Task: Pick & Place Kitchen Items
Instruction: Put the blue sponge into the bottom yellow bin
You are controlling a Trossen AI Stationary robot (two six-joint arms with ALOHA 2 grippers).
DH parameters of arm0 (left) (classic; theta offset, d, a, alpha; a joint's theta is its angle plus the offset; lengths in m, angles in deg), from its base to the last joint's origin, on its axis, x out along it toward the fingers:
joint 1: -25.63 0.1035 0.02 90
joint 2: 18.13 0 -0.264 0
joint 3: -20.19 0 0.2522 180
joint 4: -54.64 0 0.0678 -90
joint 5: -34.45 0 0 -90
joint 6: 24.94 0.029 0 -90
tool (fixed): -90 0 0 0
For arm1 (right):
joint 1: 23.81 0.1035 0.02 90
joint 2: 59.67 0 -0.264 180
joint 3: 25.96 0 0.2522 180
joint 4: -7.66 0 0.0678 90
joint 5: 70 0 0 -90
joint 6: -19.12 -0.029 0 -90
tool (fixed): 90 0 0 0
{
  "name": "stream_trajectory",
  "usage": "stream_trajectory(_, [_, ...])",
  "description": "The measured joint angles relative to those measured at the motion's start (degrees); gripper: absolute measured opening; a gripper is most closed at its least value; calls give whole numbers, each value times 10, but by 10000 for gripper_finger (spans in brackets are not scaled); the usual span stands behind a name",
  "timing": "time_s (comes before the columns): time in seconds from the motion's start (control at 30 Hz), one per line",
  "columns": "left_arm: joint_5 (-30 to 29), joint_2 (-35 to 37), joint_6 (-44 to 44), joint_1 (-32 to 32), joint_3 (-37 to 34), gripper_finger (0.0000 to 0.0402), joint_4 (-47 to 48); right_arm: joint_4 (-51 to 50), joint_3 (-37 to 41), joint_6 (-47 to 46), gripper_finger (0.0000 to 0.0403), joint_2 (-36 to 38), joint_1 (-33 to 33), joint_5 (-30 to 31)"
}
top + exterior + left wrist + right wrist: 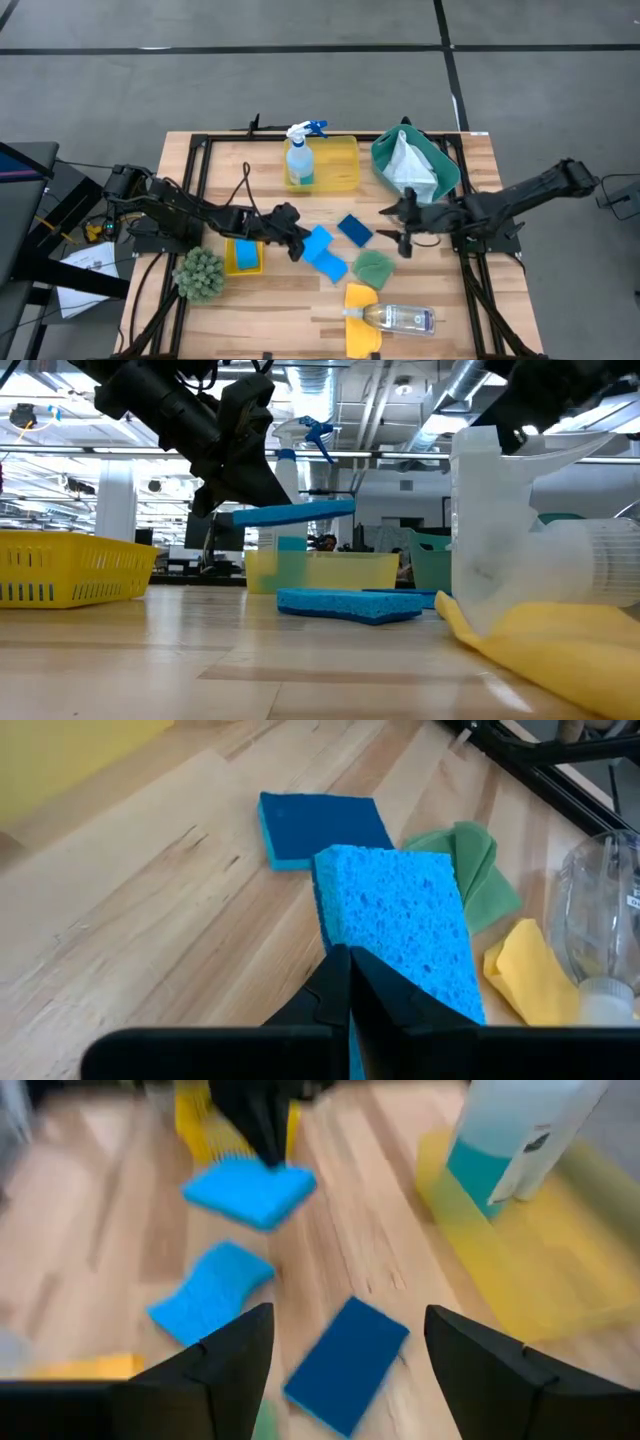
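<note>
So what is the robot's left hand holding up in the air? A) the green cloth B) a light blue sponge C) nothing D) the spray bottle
B: the left gripper is shut on a light blue sponge, lifted clear of the table in the low view.

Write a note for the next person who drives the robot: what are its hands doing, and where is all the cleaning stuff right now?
Left hand: shut on a light blue sponge, held above the table.
Right hand: open, empty, over the table near the dark blue sponge.
Done: spray bottle stands in the far yellow tray; white cloth sits in the teal bin; a blue item lies in the small yellow tray.
Left on the table: another light blue sponge, dark blue sponge, green cloth, yellow cloth, clear bottle.
</note>
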Motion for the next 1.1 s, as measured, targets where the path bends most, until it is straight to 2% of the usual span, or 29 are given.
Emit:
stream_trajectory(0.1, [0, 0, -3, 3, 0, 0, 0, 79, 59, -23, 250, 53, 0, 1])
stream_trajectory(0.27, [-2, 0, -15, 8, 0, 0, 0, 126, 100, -67, 250, 94, 0, 17])
stream_trajectory(0.57, [-27, 0, -32, 21, 0, 0, -18, 169, 110, -78, 250, 63, 28, 59])
stream_trajectory(0.7, [-60, 0, -52, 29, 0, 0, -27, 172, 110, -77, 250, 63, 25, 75])
stream_trajectory(1.0, [-75, 3, -70, 31, 0, 0, -5, 157, 110, -75, 250, 66, 26, 78])
stream_trajectory(1.1, [-72, 17, -47, 33, 0, 0, 22, 157, 110, -75, 250, 66, 26, 78])
